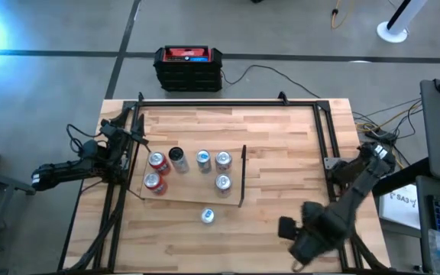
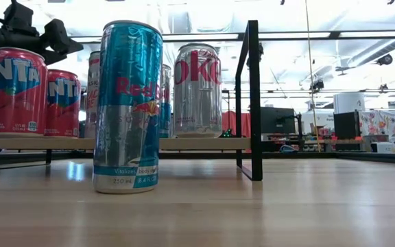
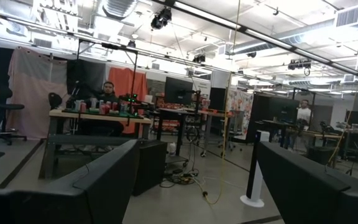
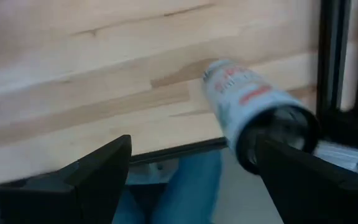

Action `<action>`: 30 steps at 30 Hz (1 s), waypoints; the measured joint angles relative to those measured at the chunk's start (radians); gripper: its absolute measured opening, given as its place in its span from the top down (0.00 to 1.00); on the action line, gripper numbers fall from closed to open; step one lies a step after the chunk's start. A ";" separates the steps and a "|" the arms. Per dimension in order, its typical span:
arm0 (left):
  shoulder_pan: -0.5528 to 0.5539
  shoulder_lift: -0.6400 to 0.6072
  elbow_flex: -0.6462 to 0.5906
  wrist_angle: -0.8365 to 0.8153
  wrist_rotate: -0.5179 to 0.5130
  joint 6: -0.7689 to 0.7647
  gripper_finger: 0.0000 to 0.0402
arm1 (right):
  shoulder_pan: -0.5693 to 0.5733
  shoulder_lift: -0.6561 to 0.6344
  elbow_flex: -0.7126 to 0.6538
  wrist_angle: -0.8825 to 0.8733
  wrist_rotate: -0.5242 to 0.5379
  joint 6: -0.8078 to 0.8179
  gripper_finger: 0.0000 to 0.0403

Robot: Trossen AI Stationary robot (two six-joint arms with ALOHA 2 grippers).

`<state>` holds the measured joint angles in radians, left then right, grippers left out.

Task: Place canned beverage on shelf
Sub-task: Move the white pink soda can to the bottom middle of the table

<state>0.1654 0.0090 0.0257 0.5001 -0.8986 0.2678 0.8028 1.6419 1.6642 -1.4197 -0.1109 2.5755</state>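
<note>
While six cans are standing on the shelf (image 1: 193,195), a blue Red Bull can (image 1: 208,216) is sitting on the table (image 1: 281,145) just before it. The right gripper (image 1: 300,237) is hanging released near the table's edge, and the left gripper (image 1: 132,137) is waiting spread beside the shelf.

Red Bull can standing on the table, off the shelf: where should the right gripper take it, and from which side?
Take the Red Bull can around mid-body, pinching across its round wall. It stands upright, tall and slim, clear of the shelf, so come in level from the side of the open right gripper. The left gripper waits beyond the shelf.
</note>
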 joint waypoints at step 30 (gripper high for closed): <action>0.000 0.000 0.000 0.000 0.000 0.000 0.23 | 0.205 0.092 -0.009 -0.026 0.061 0.410 0.19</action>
<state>0.1653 0.0090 0.0257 0.4999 -0.8986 0.2676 1.0078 1.7342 1.6551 -1.4455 -0.0494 2.9856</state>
